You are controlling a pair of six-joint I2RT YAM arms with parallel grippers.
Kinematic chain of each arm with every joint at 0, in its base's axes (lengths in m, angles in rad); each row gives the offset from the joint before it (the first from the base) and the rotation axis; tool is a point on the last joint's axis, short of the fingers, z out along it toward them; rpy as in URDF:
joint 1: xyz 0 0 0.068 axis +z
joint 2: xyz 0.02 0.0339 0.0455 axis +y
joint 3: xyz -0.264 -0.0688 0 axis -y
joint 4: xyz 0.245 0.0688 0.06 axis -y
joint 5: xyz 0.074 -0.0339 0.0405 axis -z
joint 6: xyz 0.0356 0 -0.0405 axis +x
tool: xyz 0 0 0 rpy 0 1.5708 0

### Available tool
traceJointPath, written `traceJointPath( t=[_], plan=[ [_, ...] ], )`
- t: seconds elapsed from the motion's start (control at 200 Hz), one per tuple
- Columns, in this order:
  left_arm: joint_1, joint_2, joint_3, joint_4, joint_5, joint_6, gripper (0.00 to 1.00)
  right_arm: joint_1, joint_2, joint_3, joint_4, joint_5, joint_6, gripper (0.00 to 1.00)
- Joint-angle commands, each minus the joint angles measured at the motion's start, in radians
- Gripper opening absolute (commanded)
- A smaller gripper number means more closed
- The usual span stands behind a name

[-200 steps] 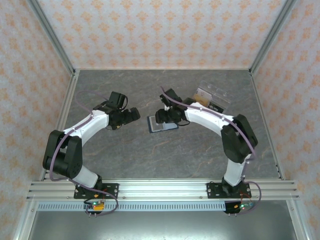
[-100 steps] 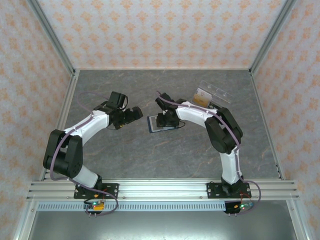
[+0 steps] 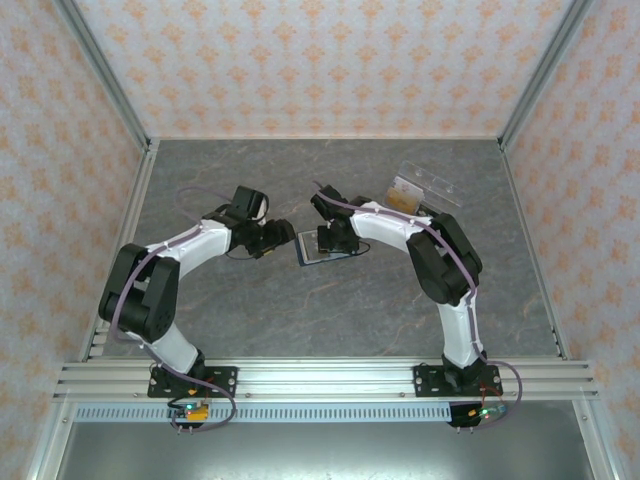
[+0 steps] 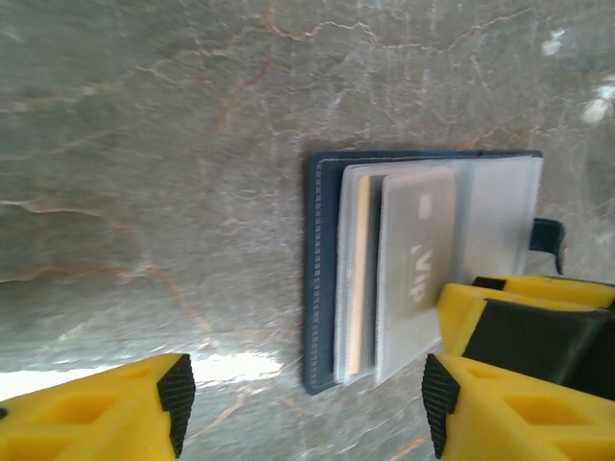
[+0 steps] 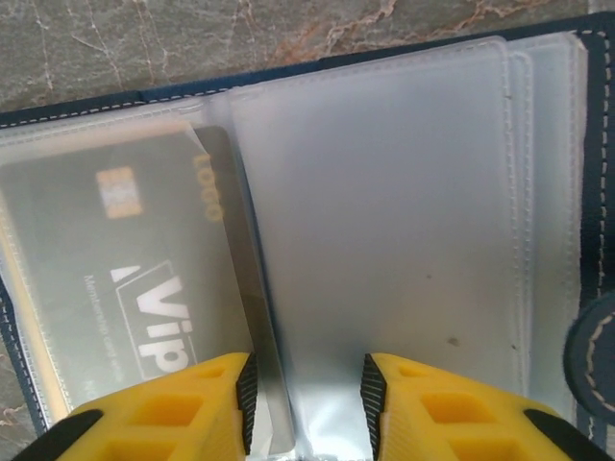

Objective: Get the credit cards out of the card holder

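Open navy folding card holder, thin grey credit cards sleeved; left gripper wide, empty; right gripper narrowly parted, seemingly empty.

Two robot arms close in on card holder at mid-frame
The left gripper and right gripper flank the navy wallet on a grey marbled table; a clear plastic box lies toward the upper right.

A clear plastic box sits toward the far right of the grey, brown-veined surface, with something tan inside it. Pale walls patterned in orange enclose three sides. A metal rail runs along the near edge.
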Motion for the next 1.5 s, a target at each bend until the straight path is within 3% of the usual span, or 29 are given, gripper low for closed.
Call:
traceJointPath(
  t=[0.0, 0.275, 1.126, 1.326, 1.496],
  plan=[
    [-0.018, 0.037, 0.011, 0.080, 0.062, -0.032, 0.56, -0.011, 0.043, -0.041, -0.025, 0.019, 0.023, 0.35],
    [-0.059, 0.127, 0.056, 0.151, 0.106, -0.096, 0.42, -0.018, 0.044, -0.058, -0.010, 0.005, 0.030, 0.34],
    [-0.059, 0.287, 0.130, 0.220, 0.173, -0.153, 0.26, -0.027, 0.050, -0.068, 0.005, -0.046, 0.012, 0.32],
    [-0.056, 0.286, 0.142, 0.180, 0.164, -0.117, 0.12, -0.030, 0.011, -0.082, 0.028, -0.094, 0.005, 0.32],
    [-0.041, 0.247, 0.143, 0.055, 0.104, -0.025, 0.00, -0.034, -0.116, -0.152, 0.126, -0.165, 0.014, 0.40]
  ],
)
